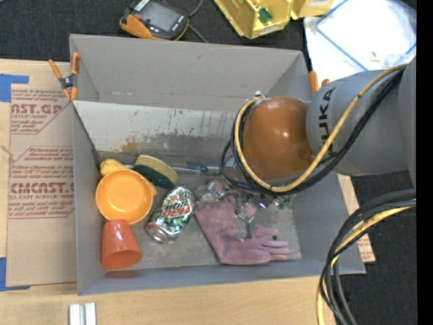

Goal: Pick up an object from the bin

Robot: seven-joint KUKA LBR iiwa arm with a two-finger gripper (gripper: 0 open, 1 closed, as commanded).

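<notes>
Sprawling limp, wrinkled pink rubber glove (223, 239)

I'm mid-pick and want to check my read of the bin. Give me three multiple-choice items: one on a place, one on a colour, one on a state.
1. Where is the gripper?
A. Over the pink rubber glove, lower right of the bin
B. At the back left corner
C. Outside the rim

2. What colour is the plastic cup at lower left?
A. Blue
B. Orange-red
C. White

3. How is the soda can?
A. Upright, undented
B. Crushed, on its side
C. Stacked on a box

Answers: 1 A, it sits directly above the glove. 2 B, close in hue to the orange bowl beside it. 3 B, it lies dented between bowl and glove.
</notes>
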